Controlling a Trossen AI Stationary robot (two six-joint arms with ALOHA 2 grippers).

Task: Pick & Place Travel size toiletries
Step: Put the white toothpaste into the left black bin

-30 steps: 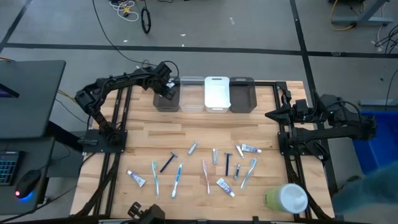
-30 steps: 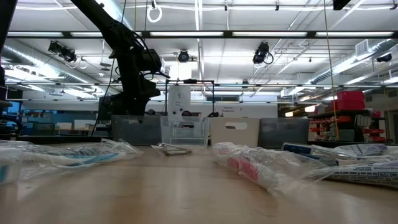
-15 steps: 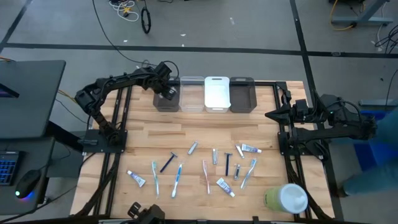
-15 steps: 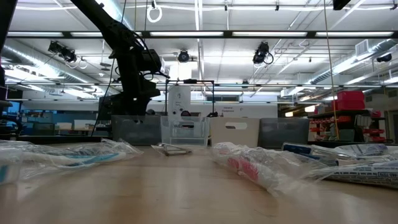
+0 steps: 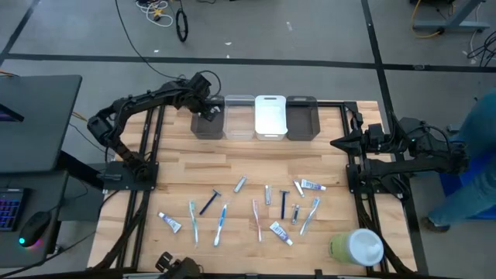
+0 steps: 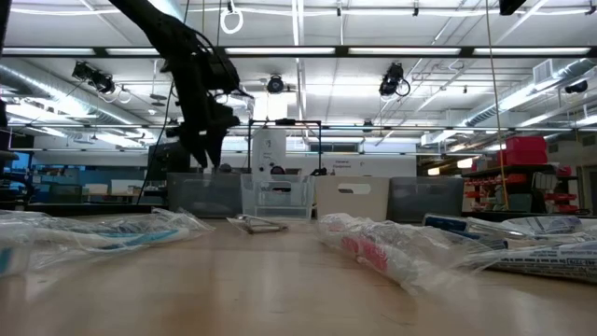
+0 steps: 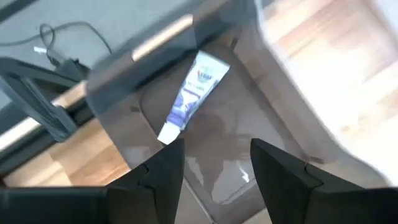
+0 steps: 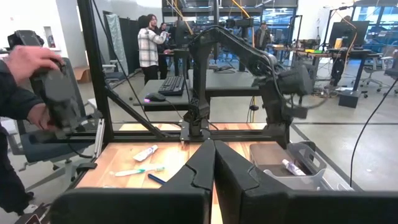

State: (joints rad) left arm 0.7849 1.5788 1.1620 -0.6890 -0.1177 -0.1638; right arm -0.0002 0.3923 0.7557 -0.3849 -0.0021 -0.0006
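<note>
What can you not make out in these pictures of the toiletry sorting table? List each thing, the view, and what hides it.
- Print on the toothpaste tube in the dark bin: left wrist view, blurred.
- That bin's contents: high view, left tool overhangs it.
- Clear bin contents: high view, too small.
- Toiletries nearest the camera: low view, crinkled wrappers and blur.
- Right tool fingertips: high view, too small.

The left tool (image 5: 208, 107) hangs over the grey bin (image 5: 208, 124), leftmost of 4; toiletries (image 5: 256, 208) lie scattered on the wooden surface (image 5: 256, 159).
</note>
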